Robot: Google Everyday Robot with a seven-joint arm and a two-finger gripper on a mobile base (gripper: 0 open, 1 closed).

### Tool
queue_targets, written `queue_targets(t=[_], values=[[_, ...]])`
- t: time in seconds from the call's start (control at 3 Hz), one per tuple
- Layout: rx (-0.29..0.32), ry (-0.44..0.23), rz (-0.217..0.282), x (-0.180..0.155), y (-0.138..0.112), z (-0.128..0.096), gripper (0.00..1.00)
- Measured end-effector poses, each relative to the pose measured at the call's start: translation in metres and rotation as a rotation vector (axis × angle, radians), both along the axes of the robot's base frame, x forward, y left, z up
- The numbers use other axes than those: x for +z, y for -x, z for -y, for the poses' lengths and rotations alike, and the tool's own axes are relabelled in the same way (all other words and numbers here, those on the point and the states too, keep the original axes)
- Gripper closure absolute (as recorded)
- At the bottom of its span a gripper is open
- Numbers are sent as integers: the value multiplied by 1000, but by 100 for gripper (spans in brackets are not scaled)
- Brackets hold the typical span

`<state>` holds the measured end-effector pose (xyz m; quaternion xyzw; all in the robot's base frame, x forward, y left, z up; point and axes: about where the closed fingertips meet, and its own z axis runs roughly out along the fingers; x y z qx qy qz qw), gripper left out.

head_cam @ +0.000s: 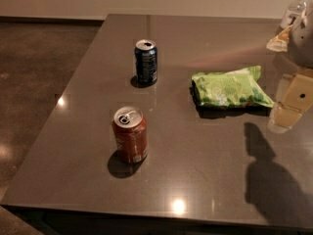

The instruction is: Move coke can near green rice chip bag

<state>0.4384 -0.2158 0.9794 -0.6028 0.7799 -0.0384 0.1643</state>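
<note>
Currently the coke can [130, 134] stands upright on the front-left part of the worktop [195, 155], closer to the front edge than to the back, with its pull tab facing up. It is well apart from the gripper [282, 115], which hangs over the worktop by the right edge, about midway along it. The green rice chip bag [230, 88] lies flat between the two, much closer to the gripper and just to its left. Nothing is in the gripper's hold, and it is fully open. The arm [304, 43] comes in from the upper right, partly cut off by the view's edge, and the gripper points downward with a slight tilt. Its dark shadow [269, 175] falls toward the front-right corner. A dark blue can [146, 62] stands upright behind the coke can, toward the back edge. The pale shape near the back-right corner is one of the gripper's fingers.
</note>
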Motion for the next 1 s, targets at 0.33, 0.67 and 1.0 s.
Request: queue_targets(t=[0.33, 0.67, 1.0], values=[[0, 0, 0, 0, 0, 0, 0], [61, -56, -5, 4, -1, -15, 0], [169, -155, -24, 0, 2, -49, 0]])
